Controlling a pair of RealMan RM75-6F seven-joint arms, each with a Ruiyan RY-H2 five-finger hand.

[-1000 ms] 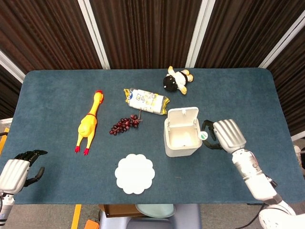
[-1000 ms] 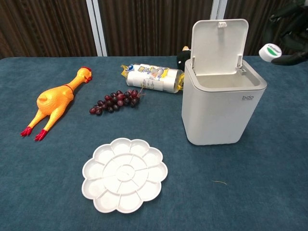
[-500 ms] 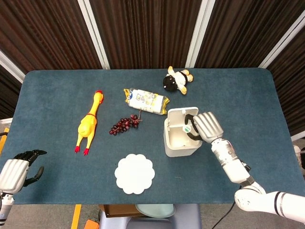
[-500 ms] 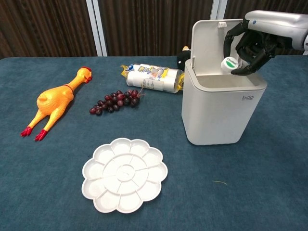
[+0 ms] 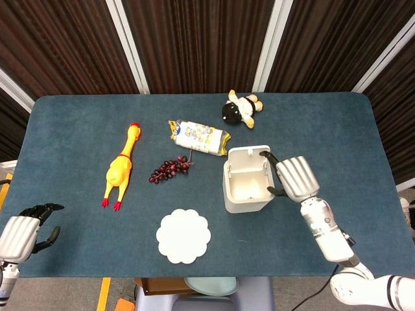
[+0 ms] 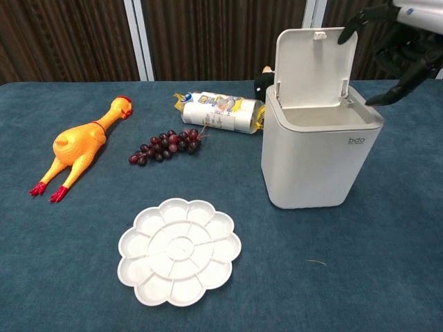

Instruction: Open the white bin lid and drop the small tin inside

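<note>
Right hand [image 5: 295, 177], fingers spread and apparently empty, hovers right of centre beside the white bin [image 5: 246, 191]; lid [image 6: 315, 66] upright.

Bin [image 6: 320, 162] stands right of the grapes [image 6: 165, 146] — packet [image 6: 219, 112] behind them, plate [image 6: 179, 250] in front.

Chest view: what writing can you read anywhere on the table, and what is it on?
"bdo": small grey lettering on the front of the white bin, near its top rim.
Snack packet behind the grapes: it has print, but too small and blurred to read.
Nothing else shows any readable text in either view.
</note>
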